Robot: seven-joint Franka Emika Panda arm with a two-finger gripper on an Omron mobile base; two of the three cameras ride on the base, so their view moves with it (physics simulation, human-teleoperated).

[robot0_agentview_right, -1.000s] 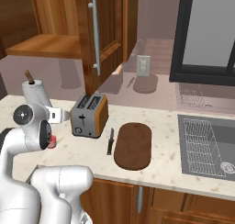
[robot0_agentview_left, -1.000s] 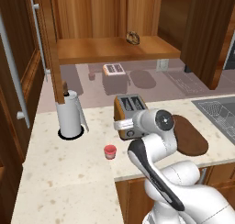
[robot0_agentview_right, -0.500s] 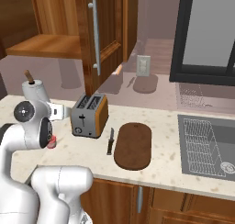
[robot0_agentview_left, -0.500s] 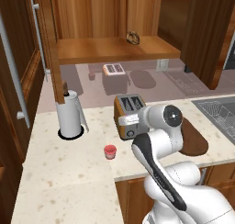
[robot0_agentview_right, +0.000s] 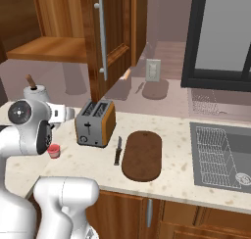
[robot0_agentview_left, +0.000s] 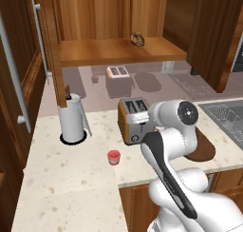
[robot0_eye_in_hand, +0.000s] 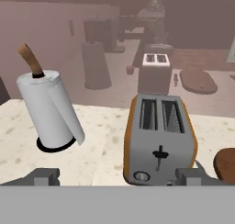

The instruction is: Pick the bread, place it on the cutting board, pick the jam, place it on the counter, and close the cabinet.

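I have the hand (robot0_eye_in_hand: 117, 177) with its fingers spread wide and holding nothing, facing the toaster (robot0_eye_in_hand: 159, 138). The bread (robot0_agentview_left: 138, 38) sits near the cabinet (robot0_agentview_left: 118, 50) shelf's right end. The jam (robot0_agentview_left: 113, 157) stands on the counter (robot0_agentview_left: 71, 178) toward its front edge, and the cutting board (robot0_agentview_right: 142, 155) lies right of the toaster.

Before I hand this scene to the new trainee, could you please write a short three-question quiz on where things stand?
1. True or false: the bread already lies on the cutting board.
2. Where does the jam stand? A) on the cabinet shelf B) on the counter, in front of the toaster C) in the sink
3. Fill in: beside the cutting board, between it and the toaster, lies a small ____.

Key
1. False: it sits on the shelf of the open cabinet.
2. B
3. knife
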